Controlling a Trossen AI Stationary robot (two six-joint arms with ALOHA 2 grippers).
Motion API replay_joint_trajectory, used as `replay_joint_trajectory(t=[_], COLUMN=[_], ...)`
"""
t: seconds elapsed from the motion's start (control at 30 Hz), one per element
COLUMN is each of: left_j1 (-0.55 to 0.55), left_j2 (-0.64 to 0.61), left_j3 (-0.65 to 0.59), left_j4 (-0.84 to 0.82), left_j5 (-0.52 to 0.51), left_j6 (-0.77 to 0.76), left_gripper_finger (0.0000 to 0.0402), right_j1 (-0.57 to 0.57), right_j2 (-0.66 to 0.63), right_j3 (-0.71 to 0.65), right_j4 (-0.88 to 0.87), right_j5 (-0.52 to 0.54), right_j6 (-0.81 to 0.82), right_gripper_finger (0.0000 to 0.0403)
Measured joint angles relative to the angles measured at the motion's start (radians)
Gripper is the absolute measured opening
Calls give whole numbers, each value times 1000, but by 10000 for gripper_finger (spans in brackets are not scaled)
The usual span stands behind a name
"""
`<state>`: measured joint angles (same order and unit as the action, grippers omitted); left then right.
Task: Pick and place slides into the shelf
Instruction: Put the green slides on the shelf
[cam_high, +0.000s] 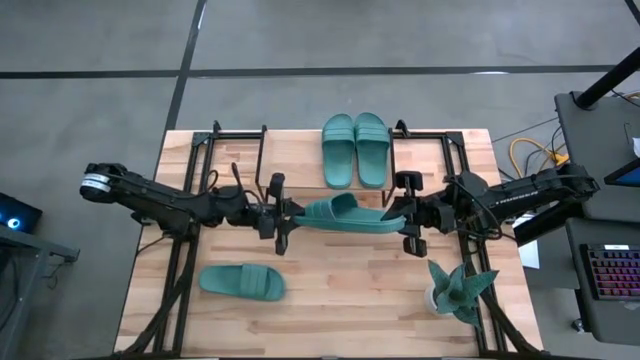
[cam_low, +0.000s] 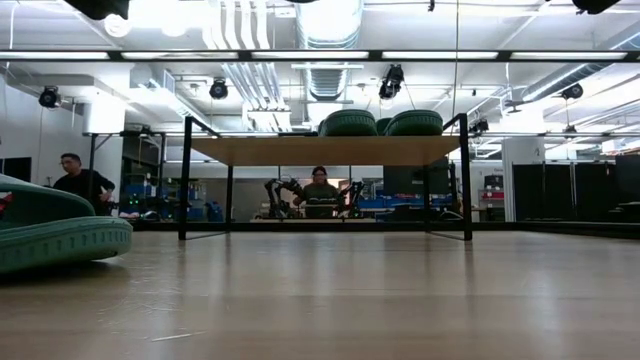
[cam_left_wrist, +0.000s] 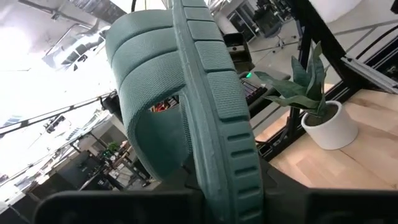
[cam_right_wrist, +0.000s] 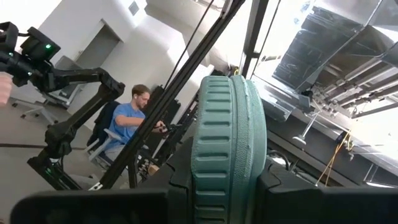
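Observation:
Four teal slides show. Two stand side by side on the shelf's top board (cam_high: 292, 150) (cam_low: 330, 151), one (cam_high: 338, 150) next to the other (cam_high: 370, 148). A third lies sole down on the table near the left front (cam_high: 242, 282) (cam_low: 50, 235). The fourth (cam_high: 345, 213) hangs over the table's middle between my two grippers. My left gripper (cam_high: 288, 215) (cam_left_wrist: 227, 202) is shut on its left end, my right gripper (cam_high: 405, 215) (cam_right_wrist: 227, 199) on its right end. Neither gripper shows in the low view. My left gripper pinches the slide's end nearer the strap (cam_left_wrist: 227, 168), the sole's ribbed edge between its two fingers (cam_left_wrist: 124, 208), coming level from the table's left, along the slide. The slide is lifted clear and turned on its side. My right gripper pinches the rounded end away from the strap (cam_right_wrist: 227, 155) between its two fingers (cam_right_wrist: 93, 208), coming level from the table's right, along the slide. The sole stands on edge in the hold, clear of the table.
A spiky teal plant in a white pot (cam_high: 460, 290) (cam_left_wrist: 320, 118) stands at the table's right front. The left half of the shelf's board is bare. People sit at desks in the room behind the table (cam_low: 320, 190) (cam_right_wrist: 134, 118).

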<state>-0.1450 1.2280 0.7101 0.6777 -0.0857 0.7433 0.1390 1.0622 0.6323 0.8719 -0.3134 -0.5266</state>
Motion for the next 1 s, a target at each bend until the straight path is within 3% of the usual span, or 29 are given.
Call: replay_joint_trajectory(t=[0.1, 0.2, 0.33, 0.47, 0.73, 1.0], left_j1=[0, -3, -21, -49, -111, -120], left_j2=[-11, -30, -61, -105, -129, -22], left_j3=[0, 0, -3, -3, -3, 66], left_j4=[-5, -37, -92, -133, -173, -171], left_j5=[-52, -125, -232, -373, -752, -1124], left_j6=[5, 3, -2, -3, -4, -4], left_gripper_finger=[20, 20, 20, 20, 19, 19], right_j1=[0, -1, 0, 0, 0, 0], right_j2=[-1, -10, -63, -132, -199, -176], right_j3=[0, -1, 0, 0, 0, 0], right_j4=[0, 1, -41, -134, -304, -351], right_j5=[4, 28, 155, 244, 285, 316], right_j6=[0, 16, 17, 5, 125, 161], right_gripper_finger=[74, 127, 191, 224, 232, 226])
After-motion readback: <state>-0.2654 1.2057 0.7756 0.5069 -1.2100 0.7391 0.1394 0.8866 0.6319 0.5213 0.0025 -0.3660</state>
